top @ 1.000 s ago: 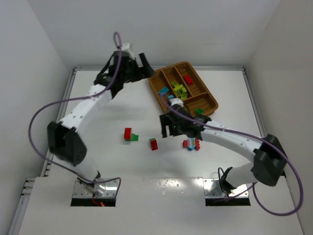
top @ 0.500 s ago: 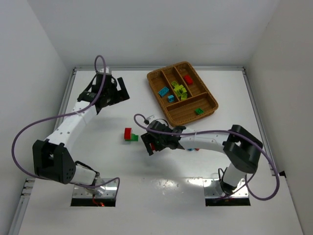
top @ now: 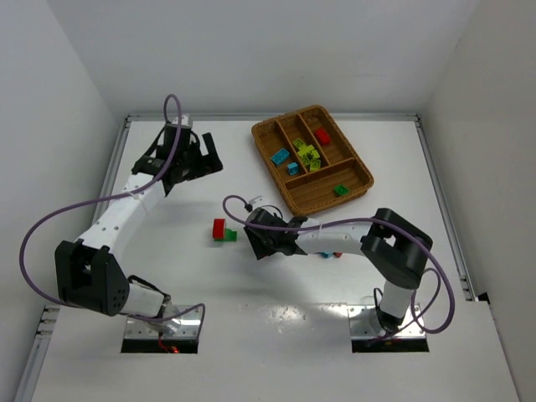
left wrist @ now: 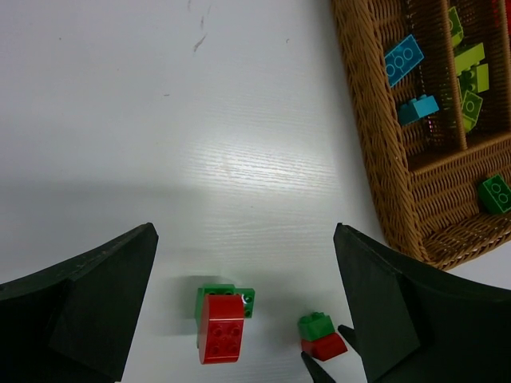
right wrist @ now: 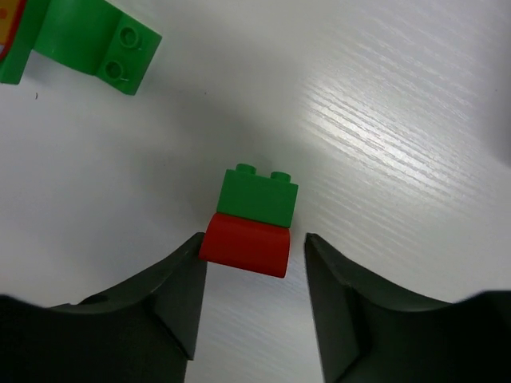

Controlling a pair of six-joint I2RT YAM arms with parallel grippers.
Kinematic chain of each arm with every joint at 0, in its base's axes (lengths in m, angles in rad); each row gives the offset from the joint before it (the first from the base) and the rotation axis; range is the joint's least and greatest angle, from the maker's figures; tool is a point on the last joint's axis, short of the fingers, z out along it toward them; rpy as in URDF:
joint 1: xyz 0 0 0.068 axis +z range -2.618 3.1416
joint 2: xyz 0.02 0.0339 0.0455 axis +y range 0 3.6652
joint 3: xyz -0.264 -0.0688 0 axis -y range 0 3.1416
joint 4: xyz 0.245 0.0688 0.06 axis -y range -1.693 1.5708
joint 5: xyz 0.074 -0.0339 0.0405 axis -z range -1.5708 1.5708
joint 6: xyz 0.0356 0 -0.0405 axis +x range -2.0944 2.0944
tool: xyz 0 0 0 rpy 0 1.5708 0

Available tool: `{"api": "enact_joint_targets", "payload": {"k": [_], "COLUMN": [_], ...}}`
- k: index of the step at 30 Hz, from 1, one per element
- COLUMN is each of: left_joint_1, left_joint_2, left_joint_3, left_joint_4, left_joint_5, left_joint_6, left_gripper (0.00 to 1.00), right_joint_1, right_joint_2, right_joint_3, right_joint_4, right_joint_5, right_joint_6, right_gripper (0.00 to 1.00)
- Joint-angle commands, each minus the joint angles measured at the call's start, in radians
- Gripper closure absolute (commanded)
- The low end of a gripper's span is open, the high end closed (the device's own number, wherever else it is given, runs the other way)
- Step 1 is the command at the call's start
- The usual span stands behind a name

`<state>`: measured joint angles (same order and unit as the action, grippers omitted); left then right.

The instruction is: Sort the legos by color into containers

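Three lego clumps (left wrist: 222, 323) lie on the white counter (left wrist: 200, 144), white walls (top: 268, 50) around. The right gripper (right wrist: 251, 267), spread, straddles the small red-and-green clump (right wrist: 254, 219); the left gripper (left wrist: 243, 239) hangs spread. The wicker tray (left wrist: 383, 152) holds two cyan bricks (left wrist: 403, 57).

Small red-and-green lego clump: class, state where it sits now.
In the right wrist view, the small clump sits between the open jaws of the right gripper, with the larger red-and-green clump at upper left.
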<state>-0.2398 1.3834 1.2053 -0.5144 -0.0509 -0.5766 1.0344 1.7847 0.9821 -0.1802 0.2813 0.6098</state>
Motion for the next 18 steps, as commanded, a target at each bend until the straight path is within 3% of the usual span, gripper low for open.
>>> {"api": "enact_joint_targets", "payload": {"k": [1,7,10,15,16,18], "left_joint_1": [0.014,0.023,0.048,0.069,0.080,0.080], "left_joint_2": [-0.037,-0.037,-0.047,-0.082,-0.093,-0.093], "left_joint_3": [-0.001,0.008,0.008,-0.027,-0.039,-0.082], "left_joint_4": [0.017,0.017,0.027,0.137,0.169,0.287], "left_joint_5": [0.008,0.061,0.155,0.520,0.706,0.948], "left_joint_6": [0.015,0.047,0.084,0.179,0.179,0.155], "left_gripper": [0.01,0.01,0.01,0.06,0.06,0.06], "right_joint_1": [-0.005,-0.014,-0.086,-0.287,-0.327,-0.421], "right_joint_2": [0.004,-0.065,-0.225,-0.465,-0.491,-0.530], "right_joint_3": [0.047,0.038,0.003,-0.028,-0.028,-0.014], "right_joint_4": [0.038,-0.005,-0.031,-0.097,-0.110,-0.146], "right_joint_5": [0.029,0.039,-0.049,-0.457,-0.523,-0.719], "right_joint_6": [0.010,0.019,-0.022,-0.110,-0.123,-0.157], "right_gripper": [0.50,0.75,0.75,0.75,0.75,0.75]}}
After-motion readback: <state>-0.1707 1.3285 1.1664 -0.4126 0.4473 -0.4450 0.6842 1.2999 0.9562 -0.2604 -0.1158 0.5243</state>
